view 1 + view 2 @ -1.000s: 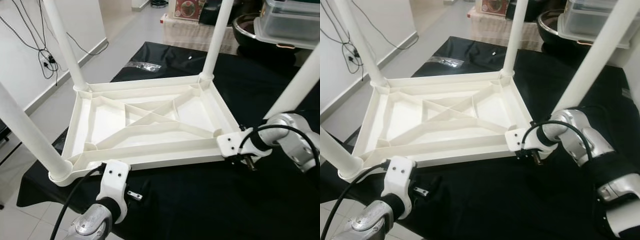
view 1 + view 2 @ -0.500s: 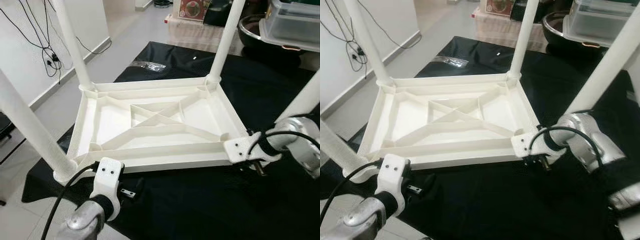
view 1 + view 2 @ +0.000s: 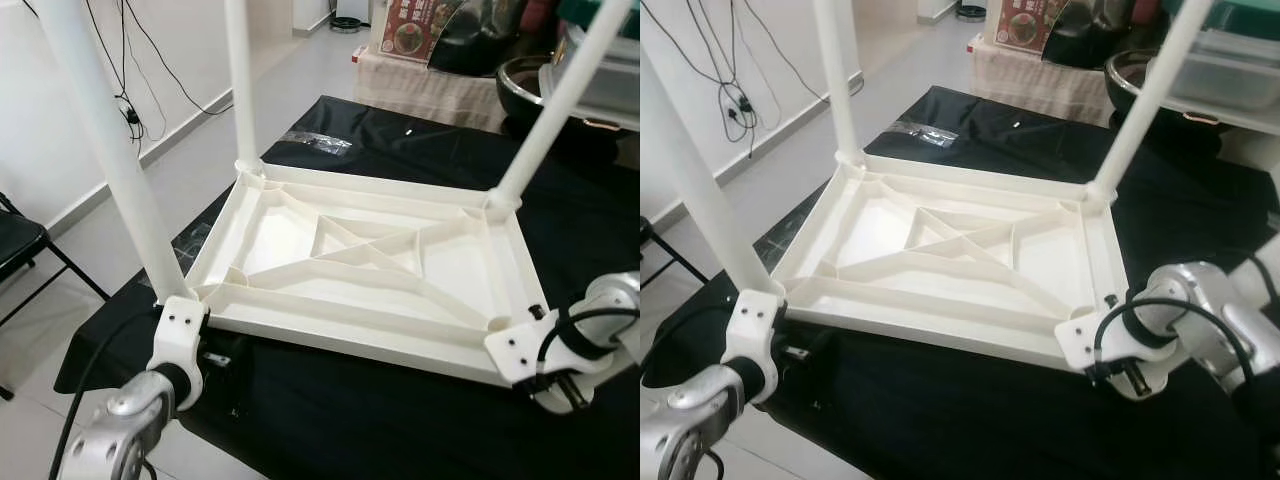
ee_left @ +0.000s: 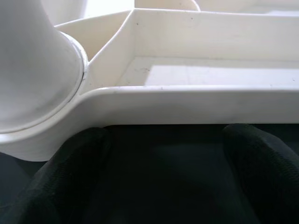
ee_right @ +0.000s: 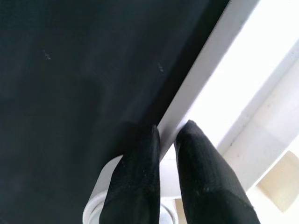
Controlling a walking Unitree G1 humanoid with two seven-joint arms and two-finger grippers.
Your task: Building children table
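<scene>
The table lies upside down on a black cloth, ribbed underside up, w/ white legs standing up from its corners; I can count 4 of them in the head views.

My left gripper sits at the near-left corner, right by the leg socket. Its 2 fingers are spread wide, tips on the cloth just under the table's rim, nothing between them. My left wrist is low against that corner.

My right gripper is at the near-right corner. Its fingers are pinched narrow on the table's rim, 1 on each side of the thin edge. My right wrist presses close against that corner.

Beyond the cloth: a small clear bag near the far edge, a chair at my left, cables hanging on the wall, and a dark bowl and printed box at the back.
</scene>
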